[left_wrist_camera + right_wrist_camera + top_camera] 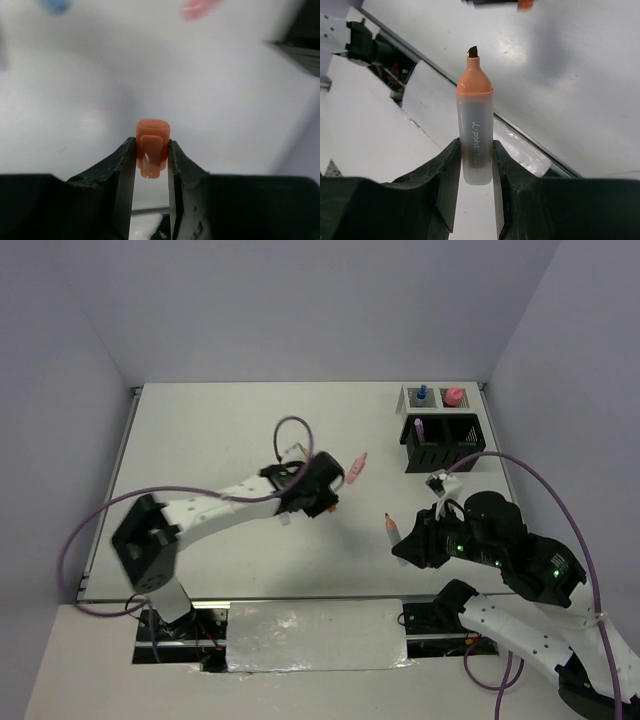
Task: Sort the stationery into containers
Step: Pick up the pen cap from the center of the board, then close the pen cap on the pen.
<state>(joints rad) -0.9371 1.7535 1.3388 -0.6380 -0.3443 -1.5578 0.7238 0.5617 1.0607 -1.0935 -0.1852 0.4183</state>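
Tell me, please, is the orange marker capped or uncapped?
Uncapped: the marker in the right tool shows its bare dark tip; the left tool grips an orange cap.

My arms [210, 508] wear white shells between black joints; purple cables [80, 540] loop off each one. My black fingers [122, 170] are rough-edged, and green lights [552, 570] dot my right wrist (a few).

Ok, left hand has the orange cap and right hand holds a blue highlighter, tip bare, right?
Not blue: the right wrist view shows the highlighter in the right hand is orange. The left hand does hold the orange cap.
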